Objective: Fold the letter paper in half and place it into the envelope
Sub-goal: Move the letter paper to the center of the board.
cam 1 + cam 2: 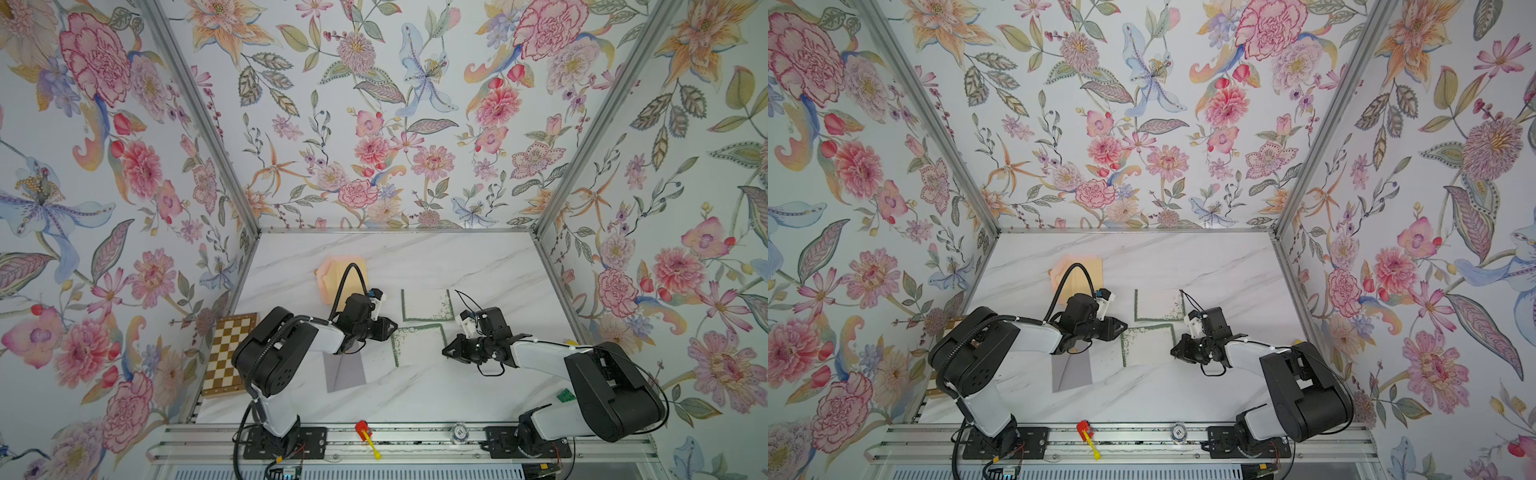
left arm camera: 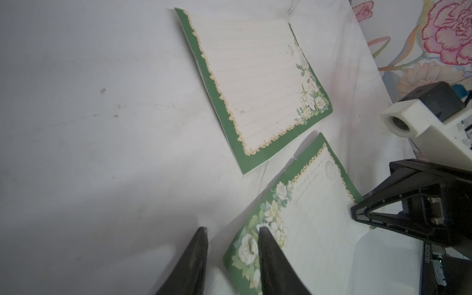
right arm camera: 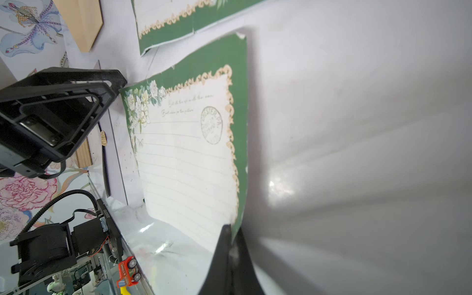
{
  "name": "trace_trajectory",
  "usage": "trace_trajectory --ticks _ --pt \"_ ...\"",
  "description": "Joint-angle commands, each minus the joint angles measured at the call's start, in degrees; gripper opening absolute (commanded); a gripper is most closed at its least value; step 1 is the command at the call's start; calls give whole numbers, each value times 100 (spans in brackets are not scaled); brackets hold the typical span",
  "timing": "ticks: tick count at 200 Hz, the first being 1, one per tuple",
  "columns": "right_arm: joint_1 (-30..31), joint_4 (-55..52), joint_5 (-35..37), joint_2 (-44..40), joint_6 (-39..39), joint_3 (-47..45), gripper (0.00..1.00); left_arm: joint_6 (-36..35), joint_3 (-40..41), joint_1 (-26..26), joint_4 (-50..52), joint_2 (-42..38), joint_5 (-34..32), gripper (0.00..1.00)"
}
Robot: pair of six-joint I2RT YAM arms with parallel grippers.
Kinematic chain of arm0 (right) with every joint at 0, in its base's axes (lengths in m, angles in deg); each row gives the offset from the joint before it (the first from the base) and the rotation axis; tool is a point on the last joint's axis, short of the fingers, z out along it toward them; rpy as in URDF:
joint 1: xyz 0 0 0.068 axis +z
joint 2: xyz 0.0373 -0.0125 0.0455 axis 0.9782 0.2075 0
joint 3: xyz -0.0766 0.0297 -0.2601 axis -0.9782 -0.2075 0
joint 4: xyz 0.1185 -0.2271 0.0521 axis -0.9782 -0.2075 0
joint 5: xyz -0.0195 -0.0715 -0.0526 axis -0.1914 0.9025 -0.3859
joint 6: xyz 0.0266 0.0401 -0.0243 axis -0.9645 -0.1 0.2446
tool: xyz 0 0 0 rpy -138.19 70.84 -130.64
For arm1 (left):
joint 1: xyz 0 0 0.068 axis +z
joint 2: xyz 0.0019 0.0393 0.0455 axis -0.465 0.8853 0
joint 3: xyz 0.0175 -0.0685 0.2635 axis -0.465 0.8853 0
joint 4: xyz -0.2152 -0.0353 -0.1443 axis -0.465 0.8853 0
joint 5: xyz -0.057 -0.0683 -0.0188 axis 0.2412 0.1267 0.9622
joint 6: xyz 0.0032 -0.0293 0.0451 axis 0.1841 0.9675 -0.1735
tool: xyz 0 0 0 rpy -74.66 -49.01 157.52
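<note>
Right hand pinches an edge of the letter paper; left hand, narrowly open, sits at the opposite corner.
Sweep the edge over low and match corners before creasing; the envelope lies on the table under the left arm.

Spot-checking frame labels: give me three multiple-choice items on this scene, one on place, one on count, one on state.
1. Grey envelope lies: A) partly under the left arm B) on the chessboard C) at the back wall
2. Green-bordered sheets on the table: A) one B) two C) three
3. Right gripper: A) wide open B) shut on the near sheet C) shut, empty

A, the arm overlaps it in both top views; B, two lie apart; B, jaws pinch its edge in the right wrist view.
</note>
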Motion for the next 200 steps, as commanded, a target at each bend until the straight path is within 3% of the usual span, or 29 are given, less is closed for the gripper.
trace_trajectory --ticks 1,80,200 --pt "60 103 108 110 -90 53 0 52 54 28 437 242 218 38" --pt "170 327 258 355 -355 82 0 138 142 28 146 339 497 39" --pt "197 465 348 196 -675 -78 0 477 660 30 -138 -236 514 39"
